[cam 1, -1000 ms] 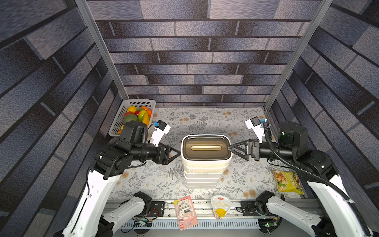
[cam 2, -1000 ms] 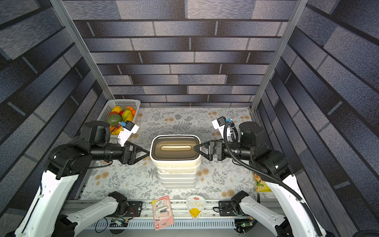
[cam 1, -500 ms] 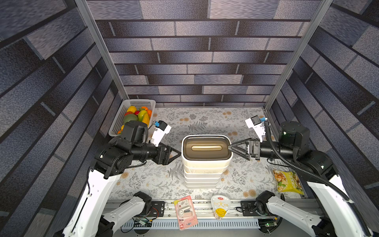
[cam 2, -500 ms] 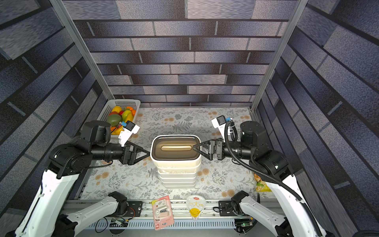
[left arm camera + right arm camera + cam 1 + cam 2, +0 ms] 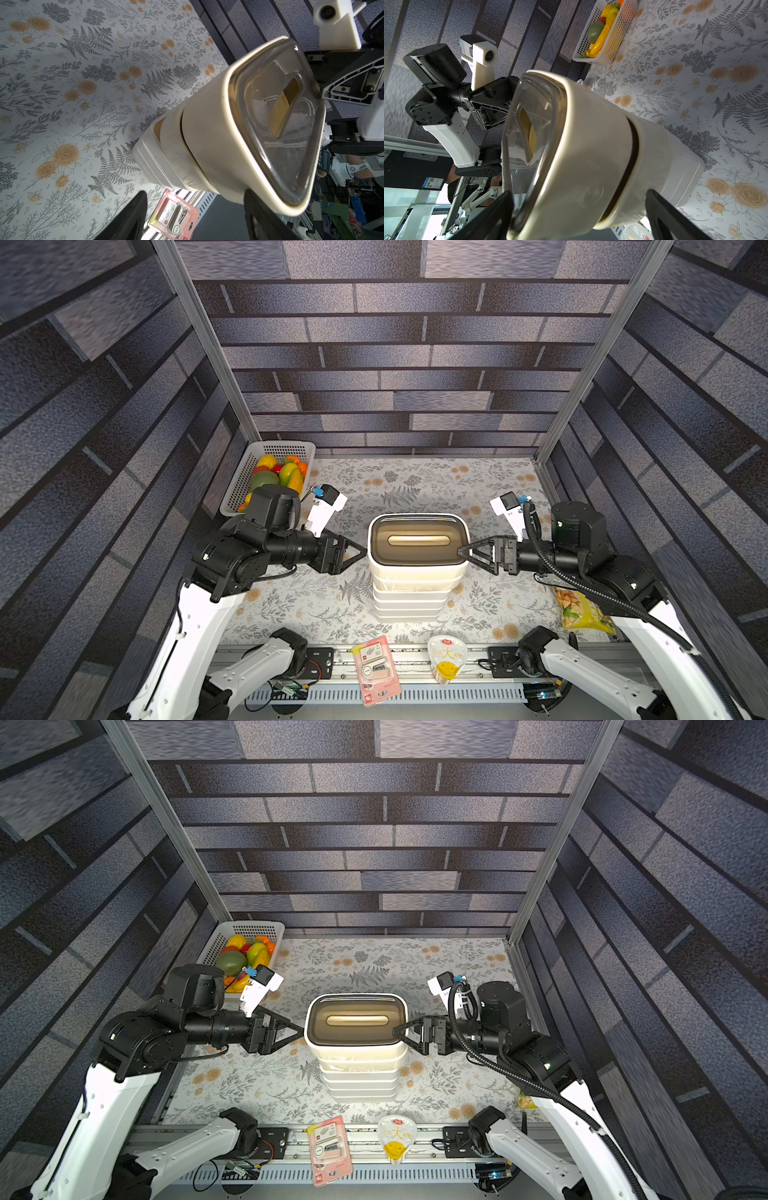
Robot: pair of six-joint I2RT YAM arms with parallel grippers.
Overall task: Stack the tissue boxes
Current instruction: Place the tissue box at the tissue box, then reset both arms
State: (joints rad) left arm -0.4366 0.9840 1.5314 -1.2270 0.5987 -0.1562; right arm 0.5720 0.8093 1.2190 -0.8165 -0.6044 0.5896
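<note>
Several white tissue boxes (image 5: 409, 601) stand stacked mid-table, also seen in the other top view (image 5: 359, 1081). The top box has a dark brown lid (image 5: 417, 539) with an oblong slot. My left gripper (image 5: 361, 551) is level with the top box, just off its left end, open, with nothing between its fingers (image 5: 135, 212). My right gripper (image 5: 463, 551) is wide open at the right end. One finger (image 5: 500, 209) lies over the lid's edge. The other finger (image 5: 662, 209) sits lower, beside the box below. The top box's end (image 5: 591, 166) fills the gap between them.
A white perforated basket (image 5: 286, 444) of fruit stands at the back left, behind my left arm. A yellow snack bag (image 5: 582, 610) lies under my right arm. A pink blister pack (image 5: 376, 668) and a white pouch (image 5: 446, 659) rest on the front rail.
My right gripper has moved down a little at the top box's end, and its upper finger still overlaps the lid's edge. The left gripper and the stack have stayed put.
</note>
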